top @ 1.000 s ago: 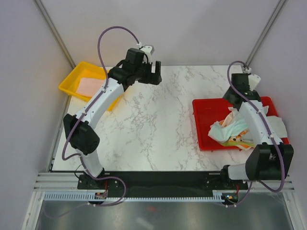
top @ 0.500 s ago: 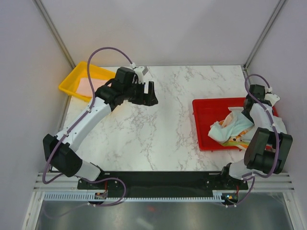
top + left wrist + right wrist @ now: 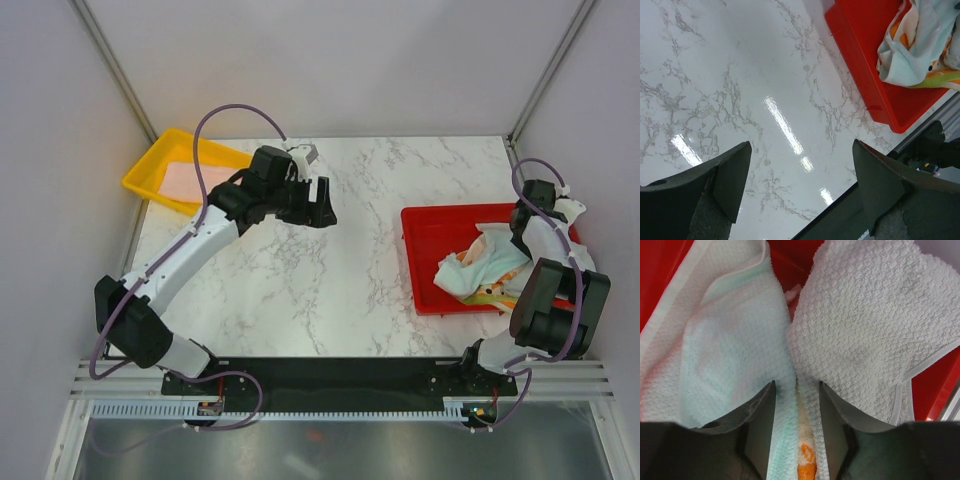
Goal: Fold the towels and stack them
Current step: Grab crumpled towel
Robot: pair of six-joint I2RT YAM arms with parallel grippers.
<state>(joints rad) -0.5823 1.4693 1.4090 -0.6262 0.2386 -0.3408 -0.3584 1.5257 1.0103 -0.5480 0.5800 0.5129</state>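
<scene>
A heap of towels (image 3: 478, 265) lies in the red tray (image 3: 425, 260). In the right wrist view I see a mint green one (image 3: 735, 355), a pale grey-white one (image 3: 865, 320) and a cream one with orange print (image 3: 807, 460). My right gripper (image 3: 797, 385) is pressed down into the heap; its fingers stand apart, straddling a ridge of mint and cream cloth. A pale pink towel (image 3: 185, 180) lies flat in the yellow tray (image 3: 150, 175). My left gripper (image 3: 318, 205) hangs wide open over the bare marble, holding nothing (image 3: 801, 150).
The red tray (image 3: 860, 75) sits at the table's right side, the yellow tray at the far left corner. The marble tabletop (image 3: 330, 270) lies between them. Grey walls close in on three sides.
My left arm has drawn back toward the front, still out over the table. My right arm has dropped onto the towel heap and its jaws have narrowed round a fold.
</scene>
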